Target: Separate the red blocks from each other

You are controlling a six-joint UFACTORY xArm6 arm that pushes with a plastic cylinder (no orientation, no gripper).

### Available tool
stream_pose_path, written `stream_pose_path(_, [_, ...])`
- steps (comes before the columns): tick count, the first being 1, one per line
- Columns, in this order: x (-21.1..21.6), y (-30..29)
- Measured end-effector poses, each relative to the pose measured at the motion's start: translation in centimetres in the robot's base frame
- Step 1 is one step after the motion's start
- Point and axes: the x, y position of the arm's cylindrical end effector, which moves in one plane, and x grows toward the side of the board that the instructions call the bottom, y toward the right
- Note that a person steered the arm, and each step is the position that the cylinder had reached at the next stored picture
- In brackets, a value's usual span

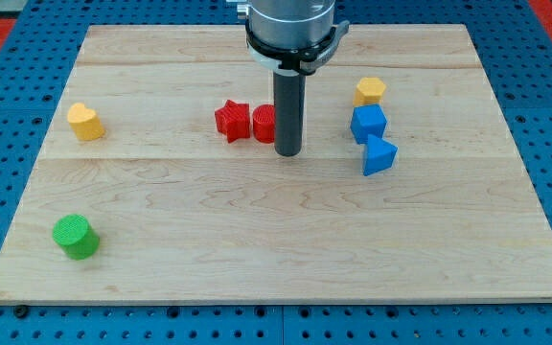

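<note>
Pale wooden worktop (257, 240) sits on a blue pegboard. No jaws on this arm, only a rod; my tip (288, 153) rests just right of centre in the frame's upper half, against the right side of the red cylinder (263, 123). That touches the red star (231, 121) on its left. Two blue blocks (368, 123) (379, 155) and a yellow block (370, 91) lie at right, a yellow heart (84, 122) upper left, a green cylinder (75, 237) lower left.
</note>
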Motion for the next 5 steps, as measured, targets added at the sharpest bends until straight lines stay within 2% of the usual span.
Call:
stream_pose_path(3, [-5.2,-1.1])
stream_pose_path(5, [-2.4,-4.0])
